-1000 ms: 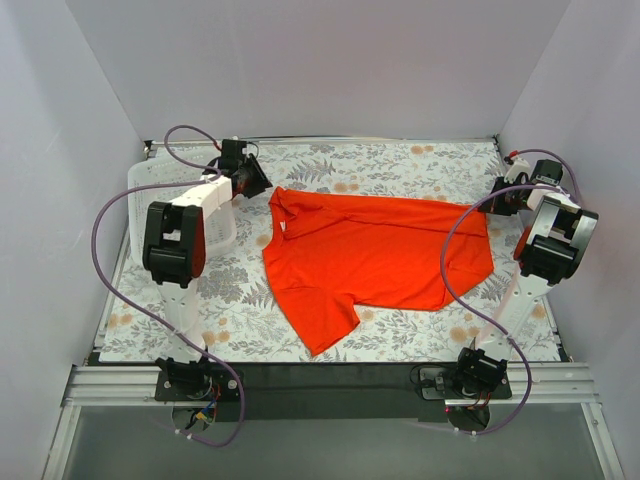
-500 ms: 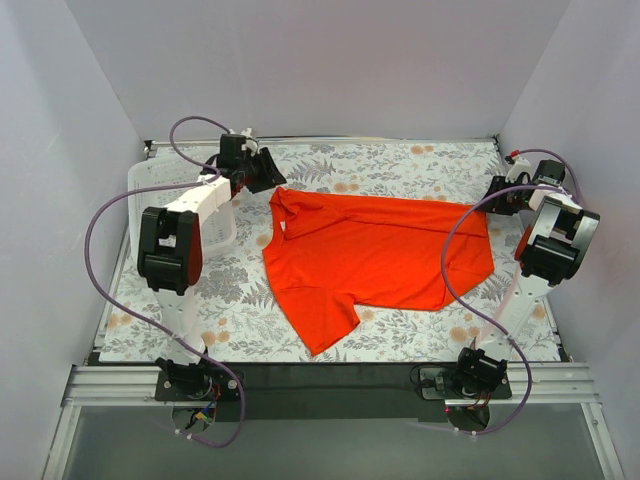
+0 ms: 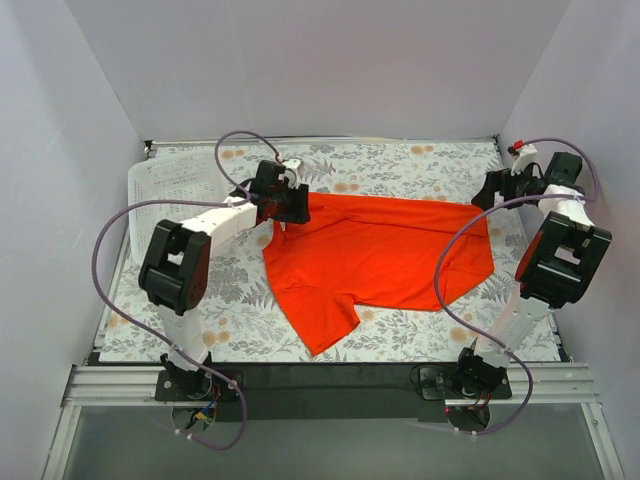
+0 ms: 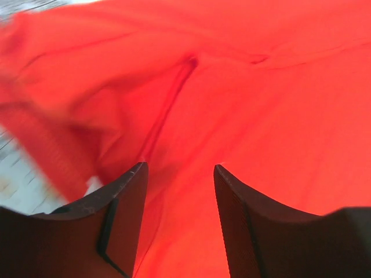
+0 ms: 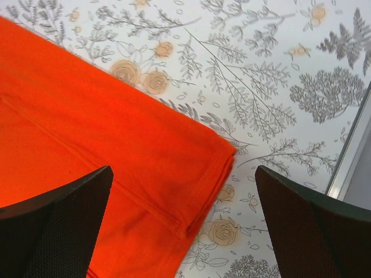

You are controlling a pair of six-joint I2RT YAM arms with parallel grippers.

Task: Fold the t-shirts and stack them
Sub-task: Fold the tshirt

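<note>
Orange-red t-shirt [image 3: 385, 250] lies spread flat mid-frame on the floral-print table [image 3: 400, 165], one sleeve pointing toward the lower edge. Left tool [image 3: 292, 203], jaws part-way apart and gripping nothing, hangs over the rumpled end at the t-shirt's upper left, apparently placed to pinch that edge. Right tool [image 3: 488, 190], jaws wide, hovers above the hem corner at upper right, likely ready for a matching grab to start the fold. A white basket [image 3: 165, 182] sits at far upper left; plain pale walls [image 3: 330, 70] enclose the table.

Plain pale lilac walls [image 3: 330, 70] box in the desk [image 3: 400, 160] on three sides; a grey floral cloth covers it, evenly lit.
</note>
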